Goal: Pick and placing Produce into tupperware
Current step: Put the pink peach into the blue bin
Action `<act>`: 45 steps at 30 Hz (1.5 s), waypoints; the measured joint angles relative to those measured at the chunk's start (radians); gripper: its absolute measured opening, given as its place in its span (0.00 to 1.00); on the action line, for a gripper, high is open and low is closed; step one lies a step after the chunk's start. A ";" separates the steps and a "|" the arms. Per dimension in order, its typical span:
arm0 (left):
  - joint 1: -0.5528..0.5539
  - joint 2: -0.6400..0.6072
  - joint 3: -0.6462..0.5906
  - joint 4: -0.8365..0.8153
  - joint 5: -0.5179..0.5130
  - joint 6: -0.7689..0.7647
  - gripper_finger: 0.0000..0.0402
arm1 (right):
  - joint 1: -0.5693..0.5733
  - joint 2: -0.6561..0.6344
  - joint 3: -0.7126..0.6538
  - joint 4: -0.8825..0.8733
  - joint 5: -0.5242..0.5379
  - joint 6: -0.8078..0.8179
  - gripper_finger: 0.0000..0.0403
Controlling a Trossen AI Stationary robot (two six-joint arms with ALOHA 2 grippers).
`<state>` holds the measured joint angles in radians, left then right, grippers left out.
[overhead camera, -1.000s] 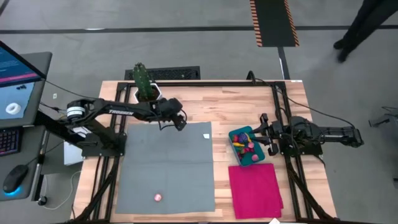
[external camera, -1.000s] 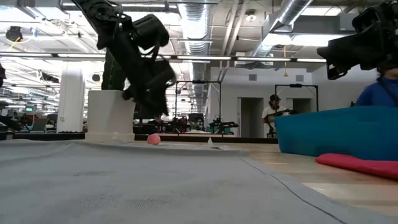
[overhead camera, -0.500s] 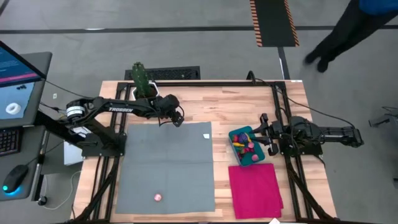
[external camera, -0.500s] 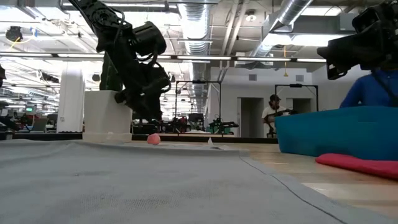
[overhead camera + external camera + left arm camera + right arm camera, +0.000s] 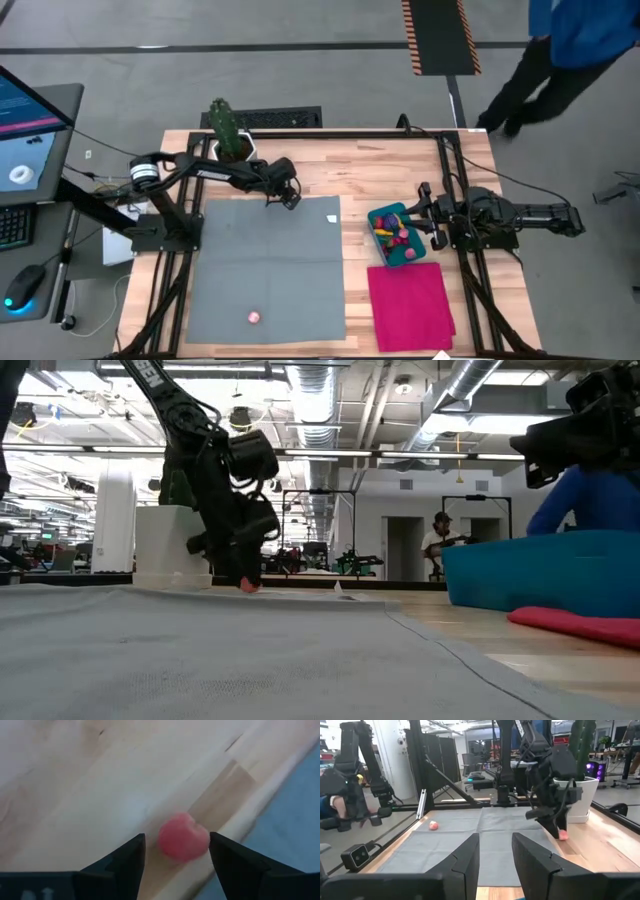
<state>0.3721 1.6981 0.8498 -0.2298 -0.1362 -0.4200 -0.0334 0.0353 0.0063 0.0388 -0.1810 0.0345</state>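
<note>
Produce is spread over three spots. Nearest, a small pink piece [image 5: 254, 318] lies alone on the grey mat [image 5: 265, 290], close to the mat's near edge and left of its middle. To the right of the mat, a magenta cloth [image 5: 411, 305] lies flat on the counter [image 5: 330, 165], and just beyond it sits the teal tupperware [image 5: 380, 221], holding a heap of red, pink and yellow pieces [image 5: 398, 238]. The right tool [image 5: 432, 222] hangs just right of the tub, near its rim; its fingers [image 5: 465, 865] stand apart with nothing between them, seen clearly in the right wrist view.

Farther back, at the far edge of the mat, the left tool [image 5: 290, 198] is lowered onto the bare wood strip just beyond the mat. Its wrist view shows the two dark fingers [image 5: 127, 860] spread wide on either side of a pink-red heart-shaped piece [image 5: 183, 837], which rests on the wood beside the mat's edge; the fingers straddle it but there is a gap on the left side, so it is not gripped. The low view shows the same tool [image 5: 240, 570] pointing down at the counter surface.

Behind it, at the far left of the counter, a green cactus [image 5: 225, 125] stands in a white pot [image 5: 172, 545]. Beyond the counter a person in blue [image 5: 560, 45] is on the floor.
</note>
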 joint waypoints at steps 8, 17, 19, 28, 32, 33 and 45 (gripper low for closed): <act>-0.002 0.037 0.015 0.005 -0.008 0.016 0.52 | 0.000 0.000 0.000 0.000 0.000 0.000 0.34; -0.001 0.030 0.015 0.042 0.005 0.035 0.37 | 0.000 0.000 0.000 0.000 0.000 0.000 0.34; -0.001 0.030 0.015 0.048 0.039 0.035 0.33 | 0.000 0.000 0.000 0.000 0.000 0.000 0.34; -0.012 0.030 0.020 0.071 0.066 0.052 0.32 | 0.000 0.000 0.000 0.000 0.000 0.000 0.34; -0.026 0.015 0.020 0.099 0.108 0.050 0.35 | 0.000 0.000 0.000 0.000 0.000 0.000 0.34; -0.033 0.008 0.021 0.108 0.118 0.049 0.35 | 0.000 0.000 0.000 0.000 0.000 0.000 0.34; -0.186 -0.138 0.021 0.305 0.185 0.084 0.31 | 0.000 0.000 0.000 0.000 0.000 0.000 0.34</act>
<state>0.1866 1.5603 0.8707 0.0749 0.0490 -0.3363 -0.0334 0.0353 0.0063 0.0383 -0.1814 0.0345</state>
